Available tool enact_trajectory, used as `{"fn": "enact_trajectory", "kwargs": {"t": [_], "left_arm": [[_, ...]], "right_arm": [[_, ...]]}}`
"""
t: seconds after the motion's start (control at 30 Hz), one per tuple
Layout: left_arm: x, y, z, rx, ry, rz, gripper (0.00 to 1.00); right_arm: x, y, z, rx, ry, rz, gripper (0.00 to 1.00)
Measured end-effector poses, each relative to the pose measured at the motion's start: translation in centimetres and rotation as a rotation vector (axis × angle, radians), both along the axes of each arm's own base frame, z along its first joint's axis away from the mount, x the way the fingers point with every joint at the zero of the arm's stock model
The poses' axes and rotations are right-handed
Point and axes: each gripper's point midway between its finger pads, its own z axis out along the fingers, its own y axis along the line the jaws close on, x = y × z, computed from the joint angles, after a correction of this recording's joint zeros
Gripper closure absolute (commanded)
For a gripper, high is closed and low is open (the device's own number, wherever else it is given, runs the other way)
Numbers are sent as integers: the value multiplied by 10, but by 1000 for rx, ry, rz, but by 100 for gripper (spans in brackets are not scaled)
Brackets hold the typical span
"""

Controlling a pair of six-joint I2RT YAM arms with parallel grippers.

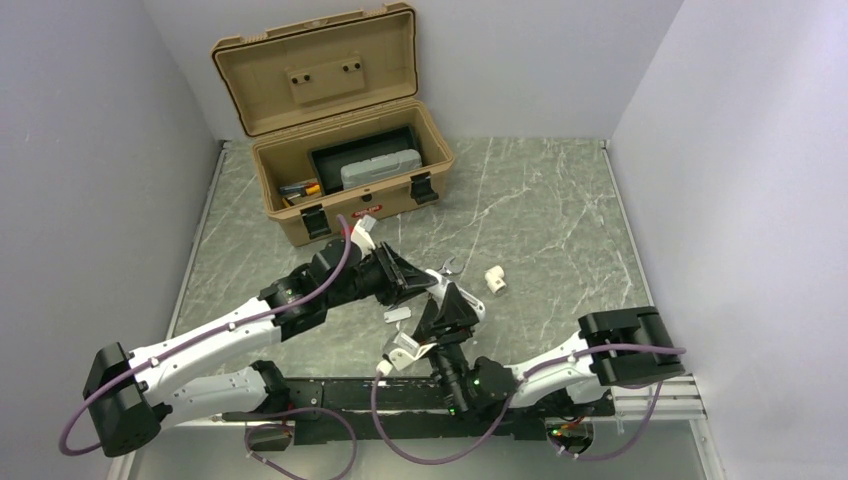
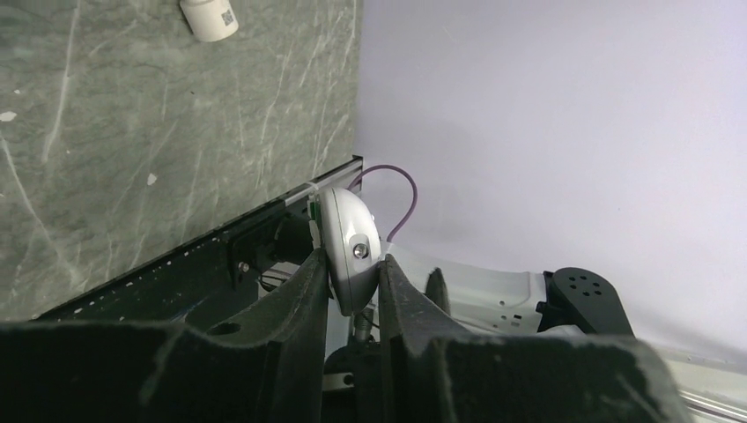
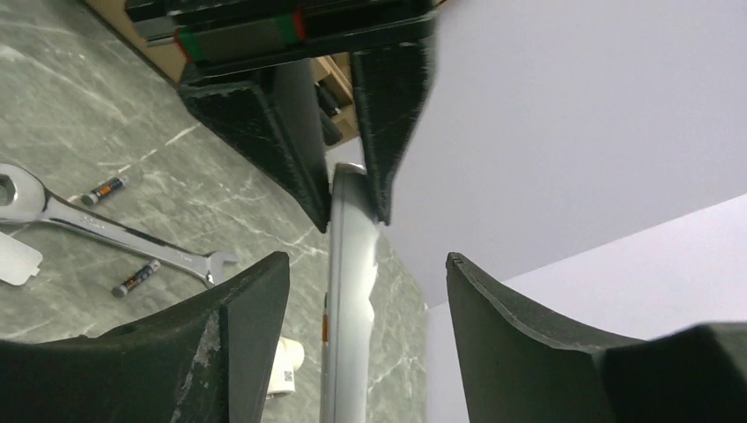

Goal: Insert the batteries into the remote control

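Now | left tool: pinched tight on rounded end of remote control, raised above table | right tool: spread wide either side of its body, not touching.

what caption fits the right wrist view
Left gripper clamps the remote control, the open right gripper straddling it, wrench and batteries on the table

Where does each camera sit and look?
Top: above, behind the arms, looking down on table, toolbox, both arms.
Left wrist: on the left arm, past the left gripper shut on the remote control, toward the right arm.
Right wrist: on the right arm, through the open right gripper toward the wrench.
Both wrists see the remote control.
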Motion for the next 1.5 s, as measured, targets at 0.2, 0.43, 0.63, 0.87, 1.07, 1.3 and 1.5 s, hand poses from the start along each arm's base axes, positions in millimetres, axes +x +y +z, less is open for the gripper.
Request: {"fn": "enact_trajectory", "kwargs": {"t": [0.2,0.43,0.63,0.87,1.07,1.3,1.5], "left_arm": [[8,4,-9,20,2,20,100],[23,13,-24,83,-34,57,100],[33,33,-53,183,-81,71,100],[34,57,-63,243,-209,-4,100],[24,56,-47,165,-333,-198,100],[-2,50,-41,74,-386,-437,100],[-19,53,-4,53,-548,-561,100]], "right_arm": [[-12,-3,9,116,37,53,21],[-38,-4,28,458,193,216,18],[-38,0,71,801,427,446,19],[-26,-15,63,916,635,510,18],[-22,-19,41,896,799,562,18],[-24,-10,16,819,967,619,17],[-22,-7,8,815,1102,695,16]]}}
